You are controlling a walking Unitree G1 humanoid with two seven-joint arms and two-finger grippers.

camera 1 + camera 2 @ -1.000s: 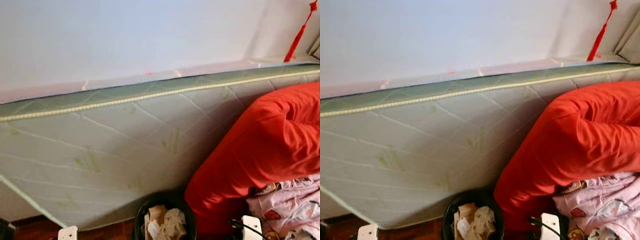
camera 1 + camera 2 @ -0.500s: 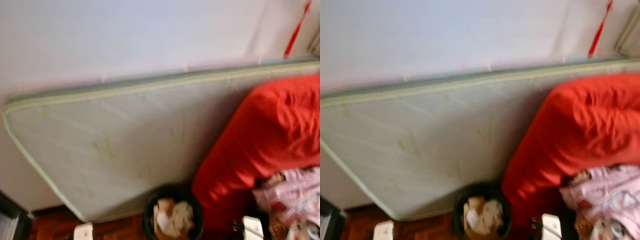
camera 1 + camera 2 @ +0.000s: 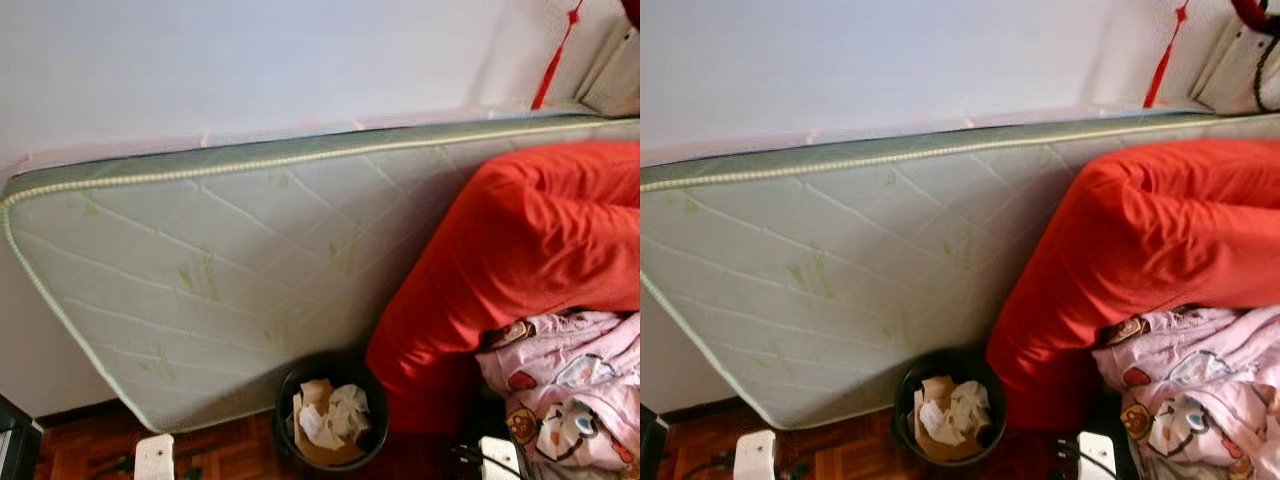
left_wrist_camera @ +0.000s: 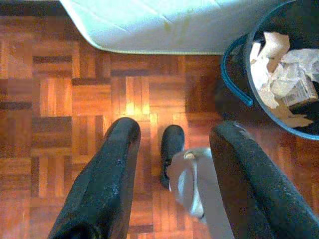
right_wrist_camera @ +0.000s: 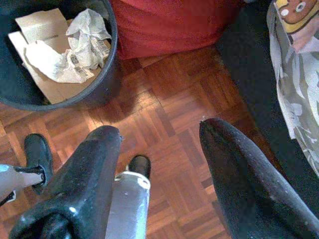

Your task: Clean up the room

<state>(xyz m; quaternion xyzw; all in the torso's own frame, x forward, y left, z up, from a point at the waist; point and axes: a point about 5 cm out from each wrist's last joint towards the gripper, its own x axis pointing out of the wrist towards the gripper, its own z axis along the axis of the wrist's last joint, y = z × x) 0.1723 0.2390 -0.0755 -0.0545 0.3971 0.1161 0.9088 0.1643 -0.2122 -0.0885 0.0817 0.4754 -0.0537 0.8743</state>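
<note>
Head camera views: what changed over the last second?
Only the camera moved: the view pulled back and shifted, bringing the mattress's left corner and more floor into view. The mattress, trash bin, red quilt and pink bedding stayed put. Nothing was grasped; both grippers hang open.

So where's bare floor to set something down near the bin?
Bare parquet floor lies left of the trash bin, below the mattress edge. Right of the bin is crowded: red duvet, pink bedding, with a narrow parquet strip between.
</note>
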